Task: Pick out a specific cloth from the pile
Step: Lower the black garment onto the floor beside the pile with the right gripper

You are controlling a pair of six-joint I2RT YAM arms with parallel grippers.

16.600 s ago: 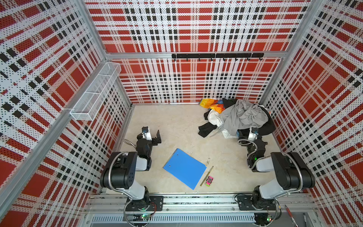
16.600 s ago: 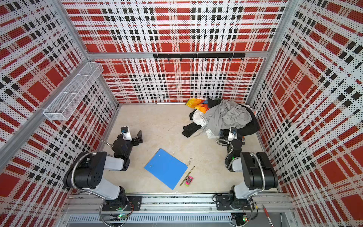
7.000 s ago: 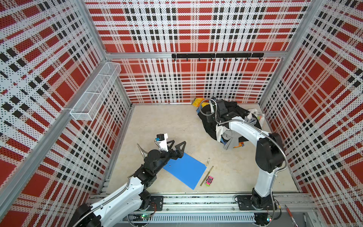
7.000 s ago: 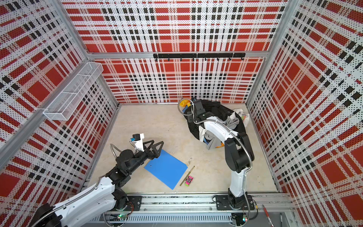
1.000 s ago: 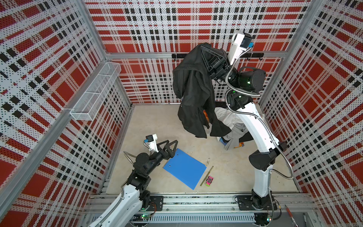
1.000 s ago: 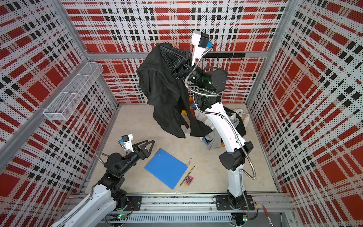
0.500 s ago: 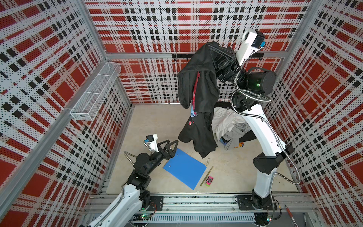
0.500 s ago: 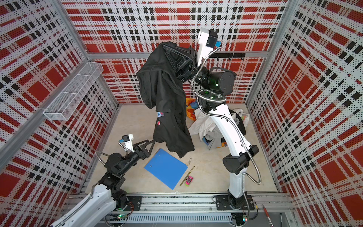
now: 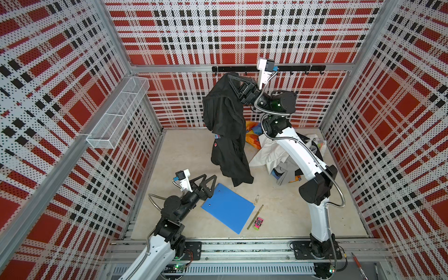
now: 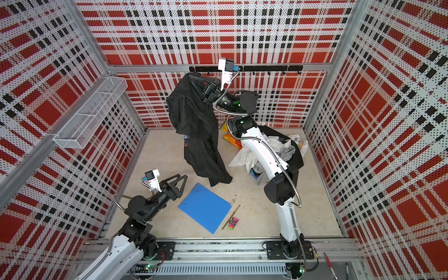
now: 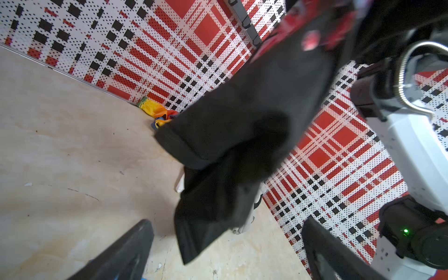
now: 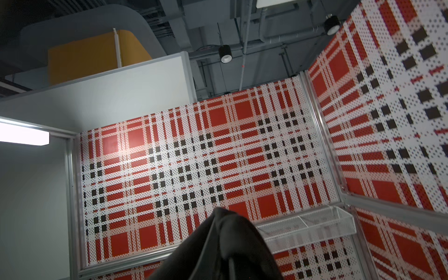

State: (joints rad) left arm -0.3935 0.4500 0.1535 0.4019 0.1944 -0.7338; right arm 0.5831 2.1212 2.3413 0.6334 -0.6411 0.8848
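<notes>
In both top views the large plain black soft-fabric cloth [image 9: 225, 135] [image 10: 196, 135] hangs from the right gripper [image 9: 230, 78] [image 10: 190, 77]. The gripper is clamped on the cloth's top fold, high up by the black hook rail [image 9: 291, 69] on the back wall. A small blue-white label [image 9: 217, 136] and a red mark [image 9: 215, 145] face the camera. The lower hem dangles at 12 o'clock of the flat blue plastic folder [image 9: 228, 209] [image 10: 204, 208]. At 9 o'clock of the cloth the beige floor [image 9: 184, 150] is bare up to the left wall. At 3 o'clock the heaped pile [image 9: 274, 155] [image 10: 288, 148] of white, grey, black and orange garments fills the back right corner. The left gripper [image 9: 208, 180] [image 10: 178, 180] has its jaws spread and holds nothing. It sits at 9 o'clock of the hem, apart from it, by the folder's far corner.

In the left wrist view the cloth [image 11: 242, 135] hangs blurred, ahead of the parted black fingers [image 11: 126, 249] and between them. Open floor runs to the wall edge beyond.

In the right wrist view black fabric [image 12: 225, 249] bunches over the gripper and hides its tips. The white wire basket [image 12: 308, 228] is on the wall beyond, and open space lies above.
</notes>
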